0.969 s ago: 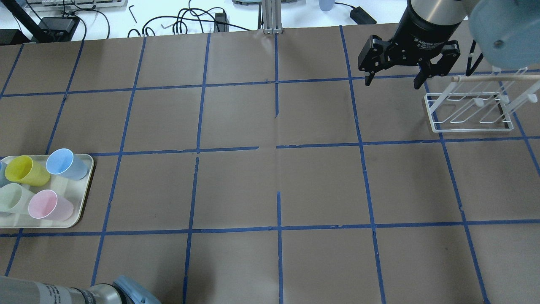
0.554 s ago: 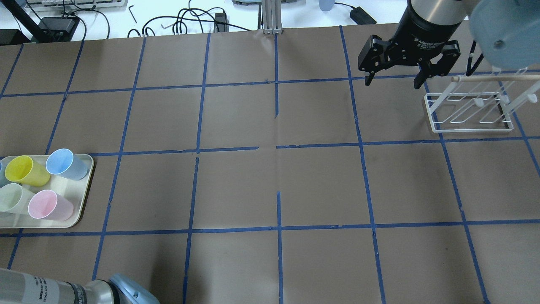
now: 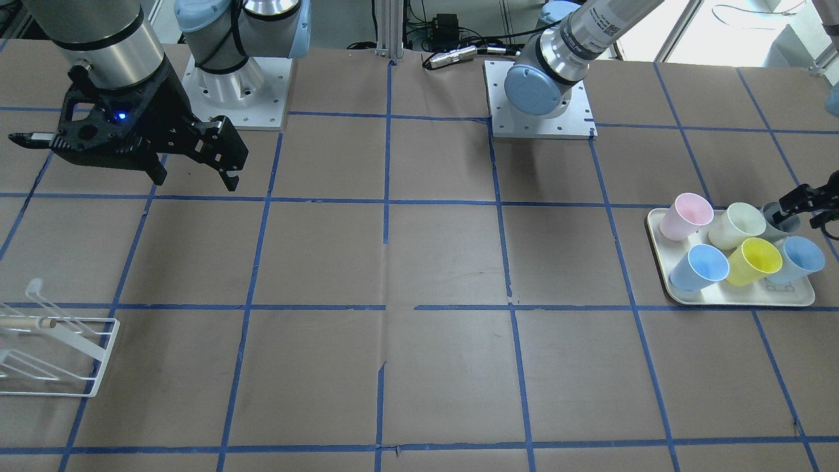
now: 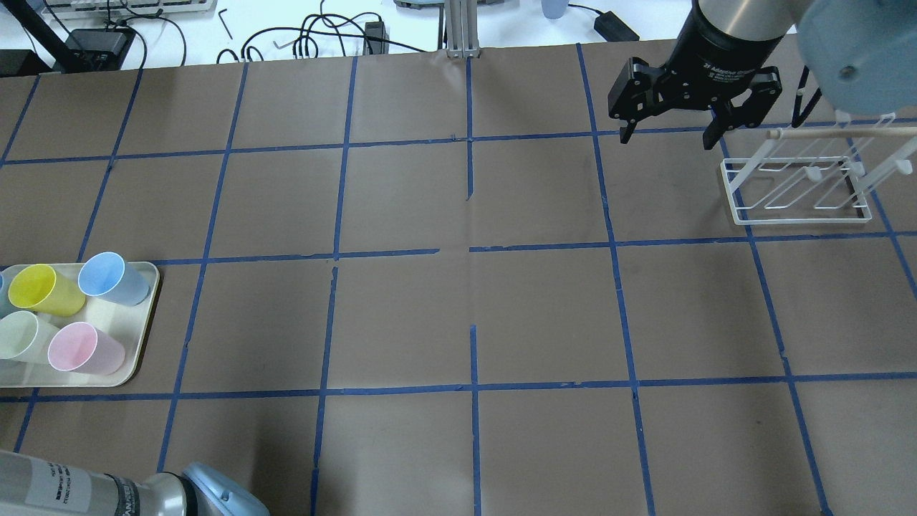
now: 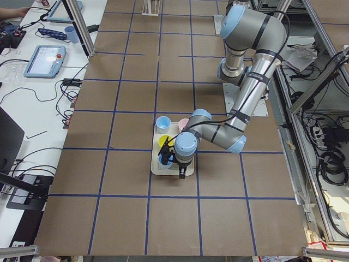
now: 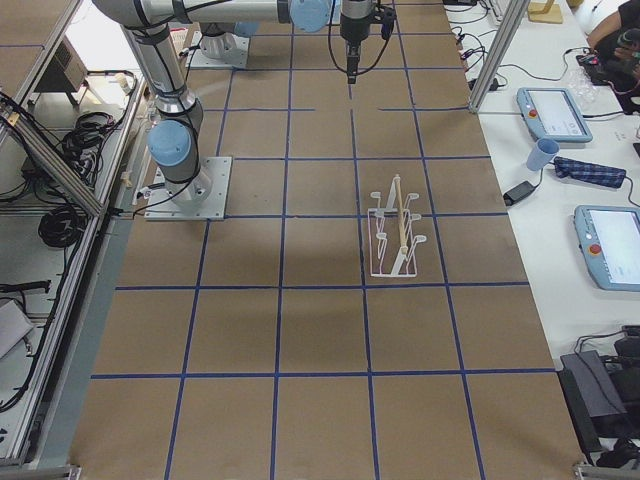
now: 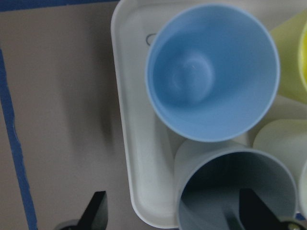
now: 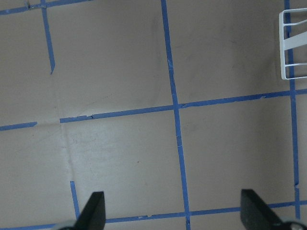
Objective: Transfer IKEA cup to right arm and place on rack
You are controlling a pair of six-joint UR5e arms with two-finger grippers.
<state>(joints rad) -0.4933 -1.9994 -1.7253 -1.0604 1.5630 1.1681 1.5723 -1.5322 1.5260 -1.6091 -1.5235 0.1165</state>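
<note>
The brown paper worktop point(image 4: 544, 315), gridded in blue tape, carries little. The left arm point(image 5: 248, 95) stretches out toward the worktop's left end. The right arm point(image 4: 731, 36) rises over the right half.

The white wire rack point(image 4: 802, 220), with its wooden dowel, sits toward the right end, nearer the far edge than the robot's, and holds nothing. A cream tray point(image 3: 741, 301) lies toward the left end, roughly midway between those two edges, with six tumblers packed close.

The right gripper point(image 4: 668, 142) hangs high, apart from the rack, jaws spread with nothing between them. The left gripper point(image 7: 175, 213) is spread too. One finger point(image 7: 254, 211) shows over the mouth of the IKEA cup point(image 7: 216, 187) and the other beyond the tray rim, so the cup's wall lies between them, unpinched.

That grey cup stands mouth up in the tray corner nearest the left end and the robot's edge. A light blue cup point(image 7: 211, 72) and a pale green cup point(image 3: 737, 223) crowd it.

It looks empty, so it should be light. The thin plastic is probably stiff enough for a firm pinch. It is smooth and tapered, though, so a loose hold could slide. The outer wall at the rim seems the only free place to grip. That hold would leave the lower body bare for the right gripper.
</note>
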